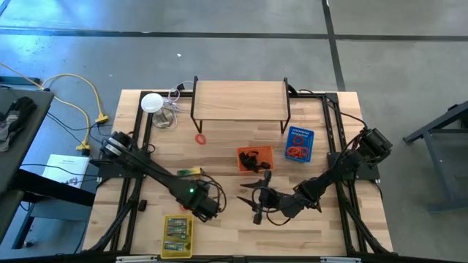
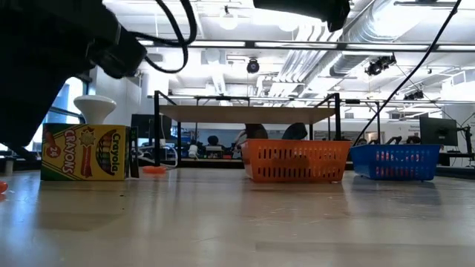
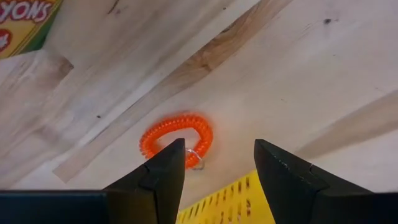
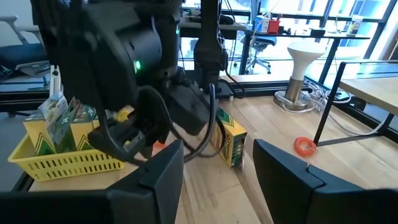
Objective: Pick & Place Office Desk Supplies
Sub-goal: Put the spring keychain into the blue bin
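From above, the left claw (image 1: 203, 206) hangs over the near-middle of the desk (image 1: 322, 226), just beyond the yellow basket (image 1: 178, 235) of oblong packs and near the crayon box (image 1: 189, 172). The right claw (image 1: 252, 196) sits close by on its right, pointing toward the left arm. Farther back stand an orange basket (image 1: 254, 158) with black clips, a blue basket (image 1: 298, 144) with red bands, a wooden shelf (image 1: 240, 100), a white lamp (image 1: 152, 103), and one loose red band (image 1: 200, 138) on the desk by the shelf's left leg.

At desk height the crayon box (image 2: 85, 153) stands at the left, the orange basket (image 2: 295, 161) and blue basket (image 2: 393, 162) farther right, with the arms' dark bulk overhead.

The left wrist camera looks straight down on an orange coiled band (image 3: 176, 138) lying flat on the wood beside the yellow basket's rim (image 3: 217, 200). The claw's fingers (image 3: 163, 171) stand apart and empty; one finger already overlaps the band's edge.

The right wrist camera shows its own claw (image 4: 214, 180) open and empty too, facing the left arm, with the far red band (image 4: 304, 146) beyond.

To grab cleanly, I'd say the left claw should shift so the coil's edge sits between the fingers, drop until the tips almost touch the wood, then close gently, keeping clear of the basket rim.
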{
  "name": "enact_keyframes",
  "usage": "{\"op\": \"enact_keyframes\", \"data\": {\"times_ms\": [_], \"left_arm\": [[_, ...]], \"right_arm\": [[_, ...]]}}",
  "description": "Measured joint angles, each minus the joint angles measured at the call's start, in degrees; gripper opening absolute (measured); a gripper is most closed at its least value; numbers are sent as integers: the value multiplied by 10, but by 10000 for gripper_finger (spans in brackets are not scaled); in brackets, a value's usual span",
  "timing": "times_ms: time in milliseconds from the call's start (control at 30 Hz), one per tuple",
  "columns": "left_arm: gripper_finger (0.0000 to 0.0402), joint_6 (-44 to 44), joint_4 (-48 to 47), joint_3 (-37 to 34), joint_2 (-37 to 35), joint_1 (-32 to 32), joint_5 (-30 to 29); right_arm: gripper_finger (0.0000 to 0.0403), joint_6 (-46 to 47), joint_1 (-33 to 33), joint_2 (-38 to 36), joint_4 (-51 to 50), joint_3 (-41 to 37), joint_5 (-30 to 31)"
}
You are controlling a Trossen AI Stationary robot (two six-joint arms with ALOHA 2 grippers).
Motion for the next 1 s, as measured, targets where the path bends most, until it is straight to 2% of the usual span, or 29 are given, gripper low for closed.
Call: {"op": "enact_keyframes", "data": {"times_ms": [233,767,1000], "left_arm": [[181,1,1,0,28,3,28],[181,43,31,0,62,3,30],[169,58,38,0,62,6,10]], "right_arm": [[181,1,0,0,-2,0,-2],[181,2,0,0,-2,0,-16],[181,2,0,0,-1,0,-15]]}}
